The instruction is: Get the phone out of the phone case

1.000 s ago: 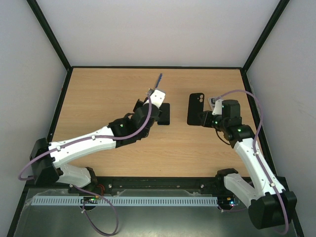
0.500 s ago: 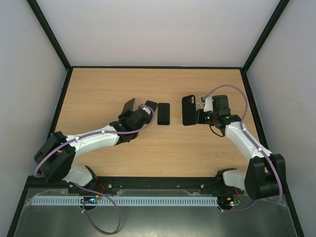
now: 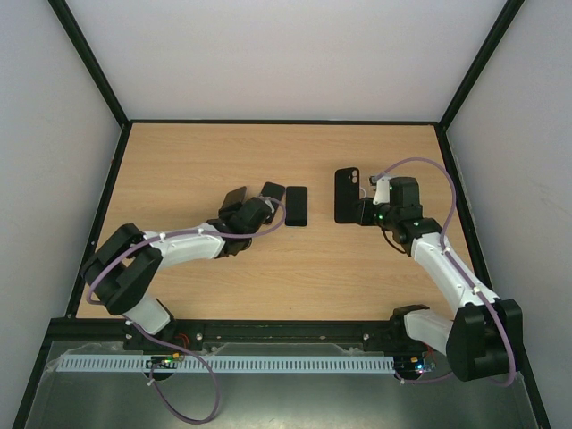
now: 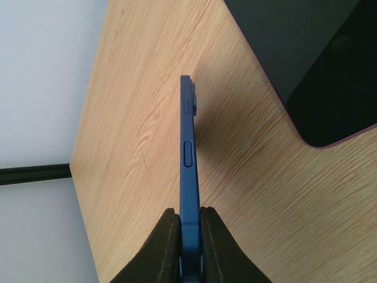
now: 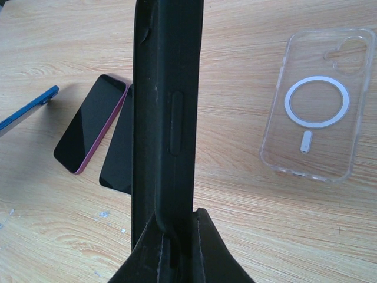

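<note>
My left gripper (image 4: pixel 188 236) is shut on the end of a blue phone (image 4: pixel 188 159), which has no case on it and is held edge-on just above the wood. In the top view this gripper (image 3: pixel 243 208) and the blue phone (image 3: pixel 234 197) sit left of centre. My right gripper (image 5: pixel 177 242) is shut on the lower edge of a black phone case (image 5: pixel 168 112) and holds it tilted, well above the table. In the top view the right gripper (image 3: pixel 365 213) and the black case (image 3: pixel 346 194) are right of centre. I cannot tell whether the case is empty.
A pink-edged phone (image 3: pixel 273 191) and a black slab (image 3: pixel 297 206) lie flat between the grippers, also seen in the right wrist view as the phone (image 5: pixel 91 124) and the slab (image 5: pixel 121 153). A clear case with a white ring (image 5: pixel 318 106) lies right of the black case. Black frame rails border the table (image 3: pixel 179 161).
My left gripper has carried the blue phone left and down from beside the black slab, and its arm has folded in. My right gripper shifted the black case slightly left, then back.
</note>
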{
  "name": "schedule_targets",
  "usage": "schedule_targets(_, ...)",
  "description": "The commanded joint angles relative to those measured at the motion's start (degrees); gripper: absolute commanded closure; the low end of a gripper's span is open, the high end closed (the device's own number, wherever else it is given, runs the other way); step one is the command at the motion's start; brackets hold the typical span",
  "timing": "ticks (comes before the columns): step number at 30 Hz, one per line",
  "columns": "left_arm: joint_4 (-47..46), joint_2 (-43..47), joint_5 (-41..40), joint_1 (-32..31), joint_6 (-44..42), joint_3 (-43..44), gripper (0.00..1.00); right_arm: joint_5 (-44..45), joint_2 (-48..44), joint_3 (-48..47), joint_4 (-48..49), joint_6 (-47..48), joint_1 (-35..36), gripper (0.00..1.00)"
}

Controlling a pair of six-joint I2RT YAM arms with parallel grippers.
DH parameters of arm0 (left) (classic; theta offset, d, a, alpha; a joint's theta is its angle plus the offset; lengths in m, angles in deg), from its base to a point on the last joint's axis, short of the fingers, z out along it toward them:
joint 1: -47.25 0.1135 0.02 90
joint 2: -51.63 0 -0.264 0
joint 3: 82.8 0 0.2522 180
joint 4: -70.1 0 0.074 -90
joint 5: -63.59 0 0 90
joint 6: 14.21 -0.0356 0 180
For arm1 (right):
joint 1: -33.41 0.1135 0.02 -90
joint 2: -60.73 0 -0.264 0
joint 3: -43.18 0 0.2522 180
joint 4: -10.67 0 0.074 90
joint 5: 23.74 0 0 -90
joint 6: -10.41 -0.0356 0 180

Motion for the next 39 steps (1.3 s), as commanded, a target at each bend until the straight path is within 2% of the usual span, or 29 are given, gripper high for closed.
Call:
schedule_targets(1,2.4,-2.0,1.0,0.5,2.0,1.9,0.90,1.3,-0.7,1.1,2.6,0.9,0.0,0.98)
schedule_targets(7,6.9,-5.0,3.4,0.5,4.9,3.4,0.70,0.6,2.1,0.1,1.8,1.5,0.0,0.98)
schedule_targets(11,8.9,-6.6,3.7,0.8,5.8,4.9,0.66,-0.7,5.5,-2.3,-0.8,2.8,0.0,0.98)
schedule_targets(15,10.9,-6.3,4.2,0.9,7.4,5.6,0.57,-1.9,10.5,-4.6,-2.8,3.5,0.0,0.98)
schedule_targets(19,12.3,-5.1,5.7,0.9,9.5,6.2,0.42,-2.8,15.7,-8.5,-5.0,4.0,0.1,0.98)
schedule_targets(21,14.8,-4.6,9.0,0.9,10.5,7.5,0.36,-2.7,18.3,-10.6,-5.9,4.1,0.1,0.98)
schedule_targets(24,17.5,-3.1,12.4,0.8,13.1,9.8,0.32,-2.5,22.3,-14.0,-6.7,3.7,0.1,0.98)
schedule_targets(28,18.6,0.9,11.3,0.8,16.4,11.0,0.26,-2.3,29.3,-19.9,-9.6,3.7,0.1,0.98)
schedule_targets(32,18.9,5.9,10.1,0.8,20.7,10.7,0.12,-2.2,36.0,-25.3,-13.2,4.3,0.1,0.98)
schedule_targets(35,23.2,8.8,15.2,0.3,24.7,13.0,0.02,-0.8,40.3,-28.3,-15.3,4.5,0.0,0.98)
schedule_targets(39,23.2,12.0,16.2,-1.7,25.7,12.4,0.00,5.3,42.7,-31.4,-17.6,4.7,-0.4,0.98)
